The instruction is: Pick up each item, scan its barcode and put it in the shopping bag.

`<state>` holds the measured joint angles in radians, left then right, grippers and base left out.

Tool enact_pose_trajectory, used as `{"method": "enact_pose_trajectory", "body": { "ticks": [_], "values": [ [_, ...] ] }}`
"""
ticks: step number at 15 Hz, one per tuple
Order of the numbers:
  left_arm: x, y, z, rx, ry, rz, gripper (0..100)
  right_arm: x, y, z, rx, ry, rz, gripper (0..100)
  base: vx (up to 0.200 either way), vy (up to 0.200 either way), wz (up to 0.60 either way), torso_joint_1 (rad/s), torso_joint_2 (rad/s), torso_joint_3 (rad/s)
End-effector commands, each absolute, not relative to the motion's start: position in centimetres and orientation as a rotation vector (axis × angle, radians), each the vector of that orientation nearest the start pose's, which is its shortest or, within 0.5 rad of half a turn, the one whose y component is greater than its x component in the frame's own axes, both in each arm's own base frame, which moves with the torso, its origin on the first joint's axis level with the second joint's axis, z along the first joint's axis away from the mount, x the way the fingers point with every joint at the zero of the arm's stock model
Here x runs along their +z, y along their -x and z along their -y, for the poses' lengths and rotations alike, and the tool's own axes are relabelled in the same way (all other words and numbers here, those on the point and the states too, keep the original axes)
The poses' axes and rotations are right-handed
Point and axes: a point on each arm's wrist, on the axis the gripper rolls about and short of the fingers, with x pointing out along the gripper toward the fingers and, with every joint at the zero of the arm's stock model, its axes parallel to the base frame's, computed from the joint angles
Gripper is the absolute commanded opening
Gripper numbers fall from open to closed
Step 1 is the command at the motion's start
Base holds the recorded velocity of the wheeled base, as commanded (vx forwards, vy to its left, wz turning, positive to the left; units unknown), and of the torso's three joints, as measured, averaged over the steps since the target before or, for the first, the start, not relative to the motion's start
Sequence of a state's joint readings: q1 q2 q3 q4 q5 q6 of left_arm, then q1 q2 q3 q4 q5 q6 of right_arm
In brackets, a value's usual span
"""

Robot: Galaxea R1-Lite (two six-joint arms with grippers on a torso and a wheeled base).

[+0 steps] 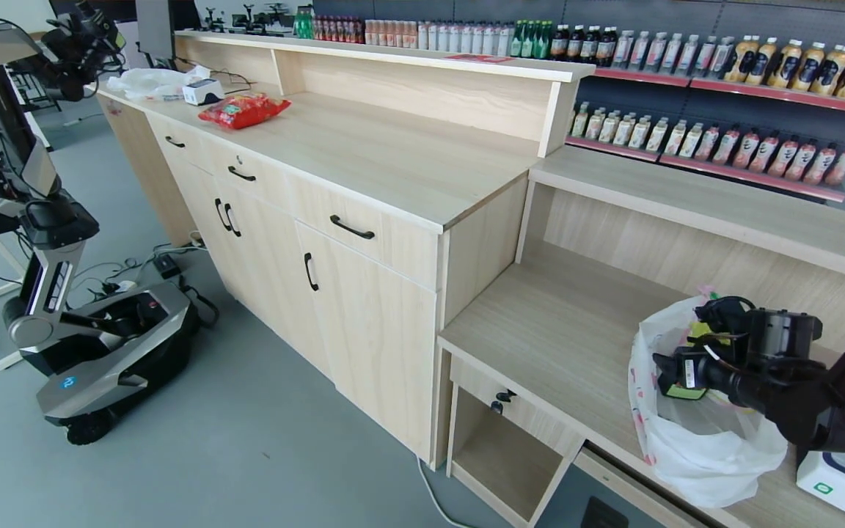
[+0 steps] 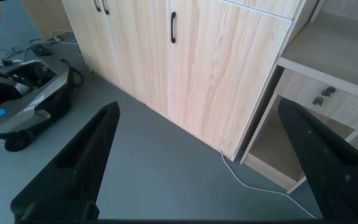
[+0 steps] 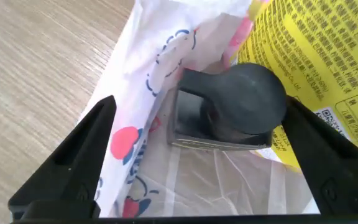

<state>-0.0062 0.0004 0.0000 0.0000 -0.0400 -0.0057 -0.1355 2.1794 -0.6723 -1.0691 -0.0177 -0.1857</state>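
Observation:
The white shopping bag [image 1: 694,447] with red and blue print stands on the low counter [image 1: 554,330] at the right. My right gripper [image 1: 675,370] hangs over its mouth. In the right wrist view the right gripper [image 3: 199,102] is open, with its fingers [image 3: 73,162] wide apart. Between and below them a dark round-topped object [image 3: 241,106] rests on the bag's plastic [image 3: 154,74], beside a yellow package [image 3: 316,43] in the bag. A red snack bag [image 1: 244,110] lies on the far high counter. My left gripper [image 2: 197,106] is open and holds nothing, above the grey floor by the cabinet doors [image 2: 216,62].
A white scanner box [image 1: 844,480] sits just right of the bag. On the high counter a small white device [image 1: 202,92] and a crumpled plastic bag [image 1: 147,81] lie near the snack bag. Another robot [image 1: 63,323] stands on the floor at left. Bottle shelves [image 1: 723,147] line the back.

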Motion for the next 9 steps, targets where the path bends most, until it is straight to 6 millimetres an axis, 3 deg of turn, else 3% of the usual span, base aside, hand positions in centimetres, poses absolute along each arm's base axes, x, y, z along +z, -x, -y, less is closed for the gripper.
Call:
{"method": "enact_pose_trajectory", "body": {
  "ticks": [1, 3, 5, 9],
  "values": [
    [7.6, 2.3, 0.1, -0.046, 0.006, -0.002, 100, 8.2, -31.6, 2.7, -0.032, 0.169, -0.342, 100, 0.000, 0.000, 0.00, 0.000, 0.00, 0.000],
    [7.6, 2.3, 0.1, -0.046, 0.006, -0.002, 100, 11.8, -28.4, 0.9, 0.011, 0.198, -0.244, 100, 0.000, 0.000, 0.00, 0.000, 0.00, 0.000],
    [7.6, 2.3, 0.1, -0.046, 0.006, -0.002, 100, 14.6, -26.2, 0.8, 0.014, 0.310, -0.149, 100, 0.000, 0.000, 0.00, 0.000, 0.00, 0.000],
    [7.6, 2.3, 0.1, -0.046, 0.006, -0.002, 100, 18.3, -23.7, 1.9, 0.008, 0.434, 0.002, 100, 0.000, 0.000, -0.60, -0.005, 0.00, 0.002]
  ]
}}
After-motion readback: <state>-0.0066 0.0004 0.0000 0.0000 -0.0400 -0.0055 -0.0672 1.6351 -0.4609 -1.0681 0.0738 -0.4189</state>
